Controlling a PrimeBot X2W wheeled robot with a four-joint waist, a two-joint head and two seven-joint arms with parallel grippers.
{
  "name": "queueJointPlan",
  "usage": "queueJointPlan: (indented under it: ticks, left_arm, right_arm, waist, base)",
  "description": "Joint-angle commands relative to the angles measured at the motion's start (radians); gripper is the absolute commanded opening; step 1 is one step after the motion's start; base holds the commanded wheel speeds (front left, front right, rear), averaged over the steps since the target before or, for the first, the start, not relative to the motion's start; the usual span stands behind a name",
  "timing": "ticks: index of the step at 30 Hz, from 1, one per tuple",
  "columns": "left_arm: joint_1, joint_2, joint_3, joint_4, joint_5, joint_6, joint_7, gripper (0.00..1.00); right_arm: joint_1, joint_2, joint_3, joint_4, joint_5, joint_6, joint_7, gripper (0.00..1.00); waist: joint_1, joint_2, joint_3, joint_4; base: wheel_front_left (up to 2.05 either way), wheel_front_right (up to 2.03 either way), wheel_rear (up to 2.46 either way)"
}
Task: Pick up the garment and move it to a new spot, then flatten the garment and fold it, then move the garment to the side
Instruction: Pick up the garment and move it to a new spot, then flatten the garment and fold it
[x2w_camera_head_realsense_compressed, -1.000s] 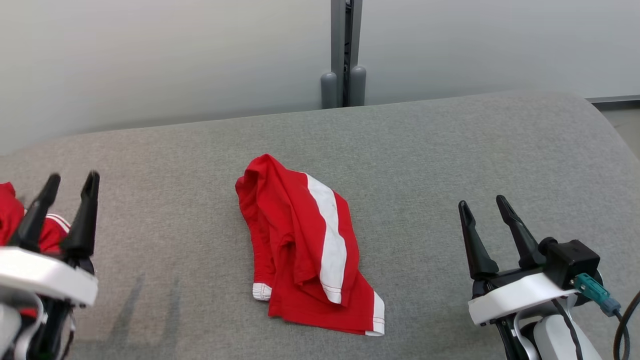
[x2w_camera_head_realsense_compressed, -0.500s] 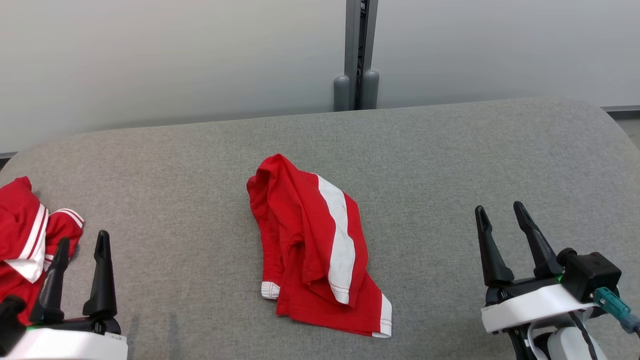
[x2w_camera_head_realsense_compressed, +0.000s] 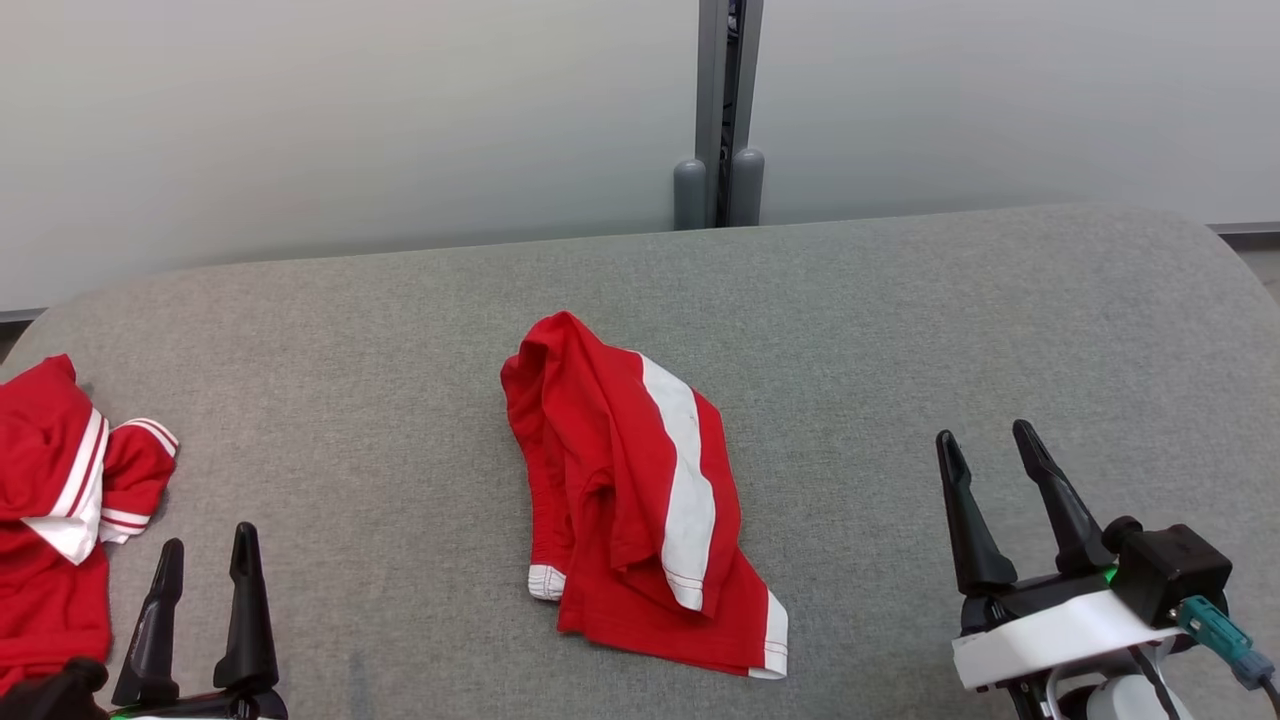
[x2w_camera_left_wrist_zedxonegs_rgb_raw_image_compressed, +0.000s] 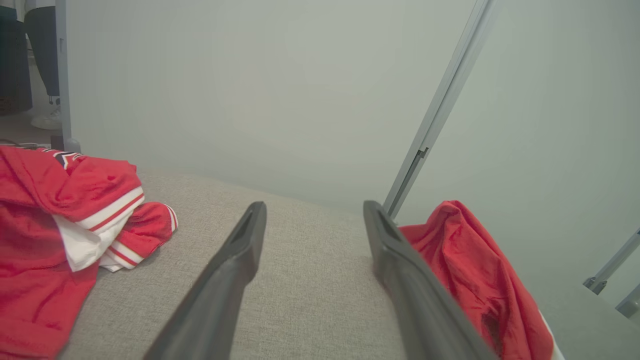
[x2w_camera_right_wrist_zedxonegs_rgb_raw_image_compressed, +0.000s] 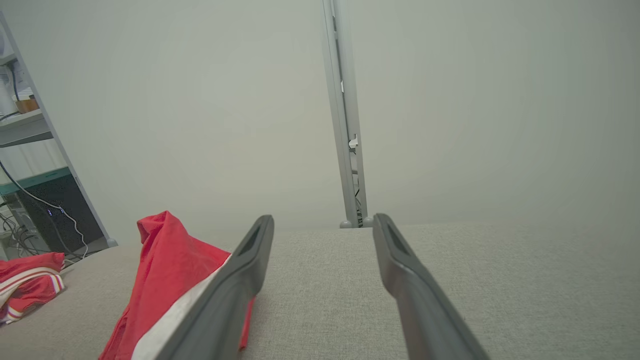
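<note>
A pale wall (x2w_camera_head_realsense_compressed: 300, 120) of two panels stands behind everything, split by a grey upright post (x2w_camera_head_realsense_compressed: 728, 90) with two rounded feet at its base. In front of it lies the wide worktop (x2w_camera_head_realsense_compressed: 400, 330), covered in grey woven fabric and rounded at its far corners.

The garment (x2w_camera_head_realsense_compressed: 600, 470) lies in the middle of the worktop, between my two arms and touching neither. It is red with a broad white stripe down it and white hems, crumpled and folded over on itself, its narrow end toward the wall.

At my far left, on the edge of the worktop, sits a heap of other red clothes (x2w_camera_head_realsense_compressed: 50, 500) with white and red striped trim, well apart from the garment.

My right claw (x2w_camera_head_realsense_compressed: 983, 431) hovers to the right of the garment, fingers spread wide, holding nothing. My left claw (x2w_camera_head_realsense_compressed: 207, 536) sits low beside the heap, also spread wide with nothing in it.
</note>
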Motion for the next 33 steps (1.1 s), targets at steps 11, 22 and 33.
queueJointPlan:
  ticks: [11, 22, 33]
  left_arm:
    - [-0.031, -0.053, 0.052, 0.045, 0.062, -0.05, -0.001, 1.0]
    - [-0.038, -0.067, 0.064, 0.066, 0.081, -0.061, -0.001, 1.0]
    - [-0.047, -0.056, 0.03, 0.076, 0.069, -0.061, -0.001, 1.0]
  right_arm:
    - [0.004, -0.007, 0.017, 0.011, 0.002, 0.002, -0.004, 1.0]
    - [-0.019, -0.006, 0.077, 0.037, 0.013, 0.002, -0.004, 1.0]
    - [-0.079, -0.011, 0.333, 0.132, 0.041, 0.002, -0.004, 1.0]
  waist:
    - [0.0, 0.0, -0.01, 0.006]
    - [0.0, 0.0, -0.012, 0.013]
    - [0.0, 0.0, -0.013, 0.056]
  base:
    - [0.0, 0.0, 0.0]
    - [0.0, 0.0, 0.0]
    - [0.0, 0.0, 0.0]
